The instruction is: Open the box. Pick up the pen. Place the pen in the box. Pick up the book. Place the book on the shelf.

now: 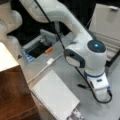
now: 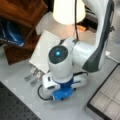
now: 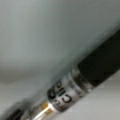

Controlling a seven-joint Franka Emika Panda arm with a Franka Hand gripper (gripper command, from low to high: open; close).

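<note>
The pen (image 3: 75,87) fills the wrist view, lying slantwise very close to the camera, with a black grip (image 3: 100,65) and a clear printed barrel. In a front view a short dark end of the pen (image 1: 81,86) pokes out left of the gripper (image 1: 98,86), which is lowered onto the table over it; the fingers are hidden under the hand. The gripper (image 2: 62,88) also shows from above. The box (image 1: 106,22) stands open at a front view's right, lid raised; its pale grey inside and dark rim (image 2: 100,93) show. The pale book (image 1: 55,97) (image 2: 46,48) lies flat beside the brown shelf (image 1: 15,95) (image 2: 22,12).
A dark tray (image 1: 37,48) with blue and orange items sits behind the arm. A white cable and plug (image 1: 50,61) cross the table. White strips with dark marks (image 2: 33,75) lie off the book's corner. A black perforated board (image 2: 15,107) borders the table.
</note>
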